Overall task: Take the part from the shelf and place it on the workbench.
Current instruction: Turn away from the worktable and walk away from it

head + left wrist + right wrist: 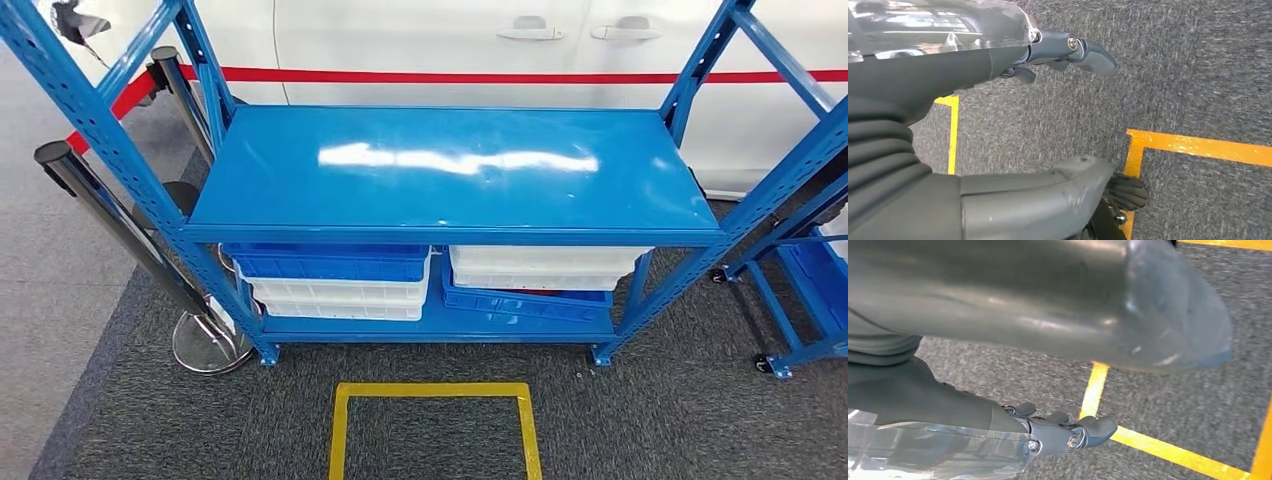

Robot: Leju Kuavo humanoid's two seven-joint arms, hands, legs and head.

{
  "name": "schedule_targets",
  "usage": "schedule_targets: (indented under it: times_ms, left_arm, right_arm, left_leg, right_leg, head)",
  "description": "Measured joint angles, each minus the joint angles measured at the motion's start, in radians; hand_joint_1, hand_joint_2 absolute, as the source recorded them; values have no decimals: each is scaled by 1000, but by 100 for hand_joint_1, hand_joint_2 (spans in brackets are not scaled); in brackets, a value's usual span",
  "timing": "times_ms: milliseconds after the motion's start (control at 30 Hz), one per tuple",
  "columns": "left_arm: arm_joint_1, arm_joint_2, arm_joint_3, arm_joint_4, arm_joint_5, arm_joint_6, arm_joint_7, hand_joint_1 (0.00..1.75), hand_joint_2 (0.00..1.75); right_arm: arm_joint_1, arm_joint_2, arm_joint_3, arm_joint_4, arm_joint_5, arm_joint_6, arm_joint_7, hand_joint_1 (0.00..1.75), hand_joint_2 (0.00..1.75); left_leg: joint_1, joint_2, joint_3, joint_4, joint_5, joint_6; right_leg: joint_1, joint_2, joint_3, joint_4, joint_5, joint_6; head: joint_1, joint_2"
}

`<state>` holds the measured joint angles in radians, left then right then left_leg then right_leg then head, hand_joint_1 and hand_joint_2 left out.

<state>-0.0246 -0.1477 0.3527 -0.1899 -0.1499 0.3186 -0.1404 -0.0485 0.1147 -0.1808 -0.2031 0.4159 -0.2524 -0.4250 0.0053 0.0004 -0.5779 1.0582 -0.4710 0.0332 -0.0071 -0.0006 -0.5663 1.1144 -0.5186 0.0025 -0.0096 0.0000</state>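
Head view: one blue shelf (450, 170) with a bare glossy top; on its lower shelf board, two blue bins (325, 262) and four white bins (545, 266), stacked in threes toward the left and right ends. I cannot tell where the part is. Grey carpet (640, 420) carries one yellow taped square (433, 390). Behind stands a white car (450, 40). Left hand (1068, 50) and right hand (1063, 432) hang over carpet, fingers loosely apart, holding nothing.

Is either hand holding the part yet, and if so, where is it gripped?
Nothing is held. The left hand and the right hand both hang over the grey carpet, fingers apart around empty space.
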Motion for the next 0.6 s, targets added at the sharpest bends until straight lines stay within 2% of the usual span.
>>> schedule_targets:
  times_ms: [33,100,167,333,467,600]
  left_arm:
    - [1,-2,-1,0,-3,0,0,0,175]
    - [-1,-5,-3,1,-7,0,2,0,175]
    - [-2,-5,-4,1,-8,-1,2,0,175]
    - [0,-5,-5,1,-9,-1,0,0,175]
    - [0,-4,-5,1,-10,-4,-10,0,175]
    - [1,-4,-7,1,-28,-3,-5,0,175]
  right_arm:
    - [-1,-1,0,0,2,0,0,0,0]
    - [-5,0,0,0,4,0,1,0,0]
    - [-7,3,0,0,5,0,1,0,0]
    - [-6,4,0,1,5,0,2,0,0]
    - [-7,8,0,1,10,4,1,0,175]
    - [-7,10,0,1,16,8,6,0,175]
  left_leg:
    - [-2,-1,2,0,-4,-3]
    - [-6,-1,1,-1,-11,-4]
    - [-5,0,3,-5,-12,-5]
    - [-4,1,16,-13,-13,-11]
    - [-5,0,22,-17,-14,-13]
    - [-5,0,23,-19,-15,-16]
  right_leg:
    - [6,-1,6,-44,21,-7]
    - [9,0,11,-77,23,1]
    - [8,3,15,-84,21,10]
    - [9,3,24,-84,16,1]
    - [9,2,27,-84,14,-2]
    - [9,2,28,-84,12,-4]
  head:
    - [0,0]
    - [-2,0]
    - [-3,0]
    - [-3,0]
    - [-3,0]
    - [-3,0]
